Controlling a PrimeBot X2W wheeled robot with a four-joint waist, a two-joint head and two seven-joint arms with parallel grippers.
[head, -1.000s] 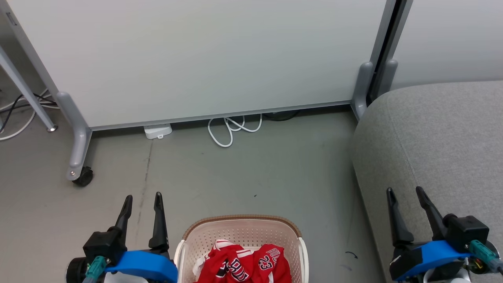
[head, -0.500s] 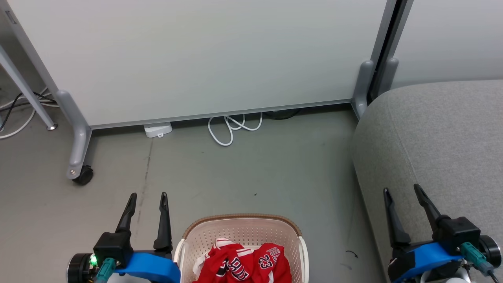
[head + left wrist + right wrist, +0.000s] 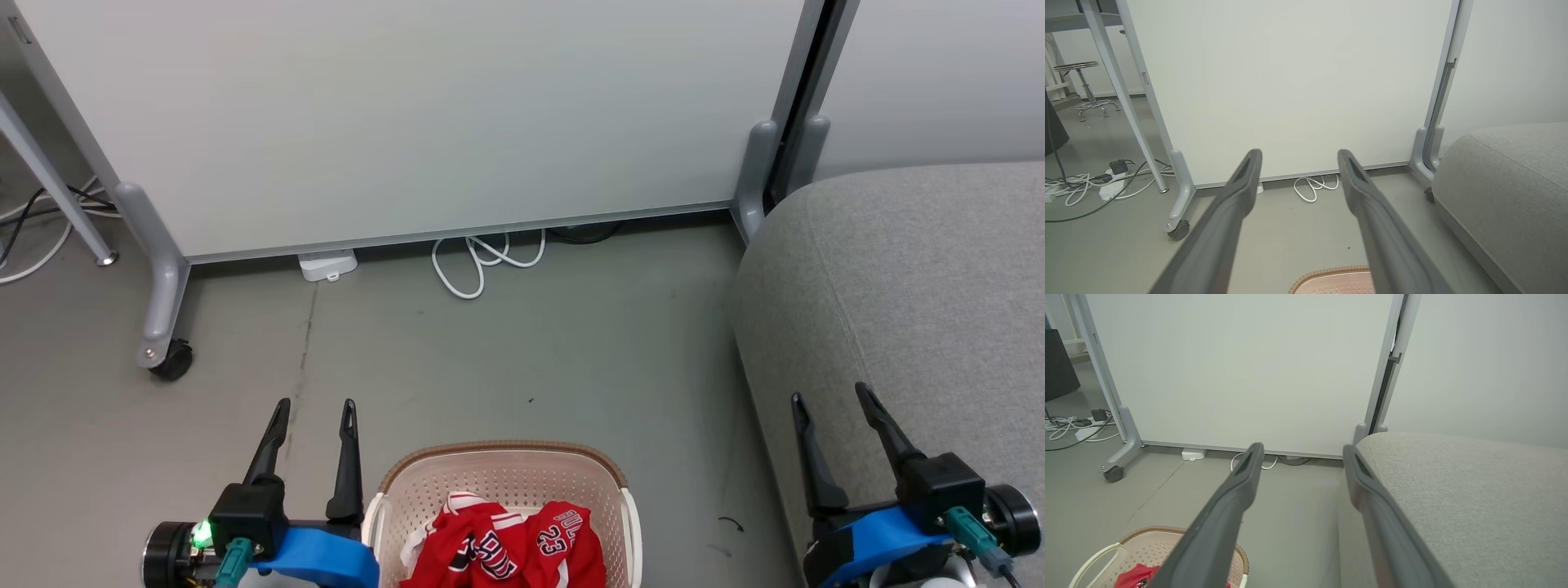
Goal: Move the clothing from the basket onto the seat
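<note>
Red clothing [image 3: 506, 547] with white trim and the number 23 lies bunched inside the cream basket [image 3: 506, 467], which stands on the floor at the bottom middle of the head view. Its brown rim [image 3: 1331, 273] peeks into the left wrist view, and the basket [image 3: 1147, 547] with a bit of the red clothing [image 3: 1133, 575] appears at the lower left of the right wrist view. The grey seat [image 3: 922, 278] fills the right side. My left gripper [image 3: 317, 405] is open, just left of the basket. My right gripper [image 3: 827, 392] is open, over the seat's front edge.
A white panel on a grey wheeled frame [image 3: 159, 310] stands across the back. White cables [image 3: 482, 265] and a small white box [image 3: 328, 267] lie at its foot. More cables and a power strip [image 3: 1094, 183] lie far left, by a stool [image 3: 1086, 90].
Both grippers have drifted slightly, the left one rightward toward the basket and the right one a little left. Both stay open. The head camera has shifted a little.
</note>
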